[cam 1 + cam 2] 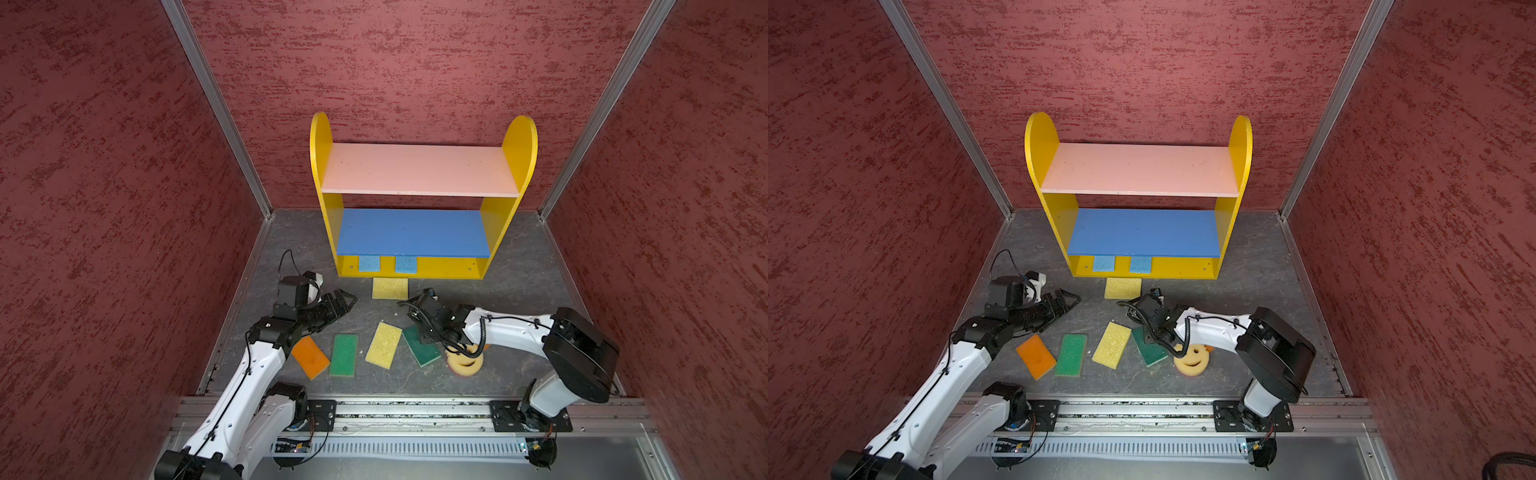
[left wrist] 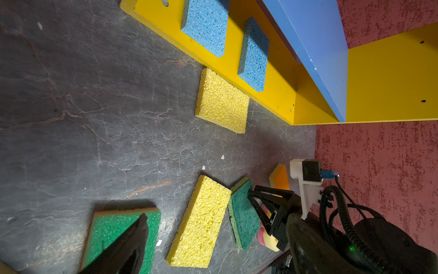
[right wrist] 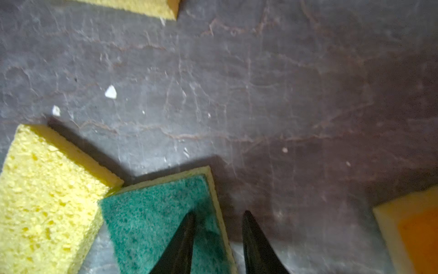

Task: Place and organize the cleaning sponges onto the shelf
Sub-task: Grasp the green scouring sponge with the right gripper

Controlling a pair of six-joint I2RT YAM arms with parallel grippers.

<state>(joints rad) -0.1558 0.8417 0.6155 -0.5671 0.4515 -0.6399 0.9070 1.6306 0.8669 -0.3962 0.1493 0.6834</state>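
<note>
Two grippers, both empty. Nearest, right gripper [image 3: 220, 211] partly open, astride the long edge of a green sponge [image 3: 154, 213]. Farther, left gripper [image 1: 345, 297] spread wide, second green sponge [image 1: 344, 354] at its 6 o'clock, apart. Farthest, at 12 o'clock, shelf [image 1: 498, 224], blue sponges [image 1: 369, 263] on its base.

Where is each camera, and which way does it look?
Top views: high above the arm bases, looking down at the shelf; left arm and right arm show.
Left wrist: low, facing the shelf's base and two blue sponges; its own finger shows.
Right wrist: close above the floor; its fingertips show.
Shared: all see the green sponge at the right gripper.
</note>
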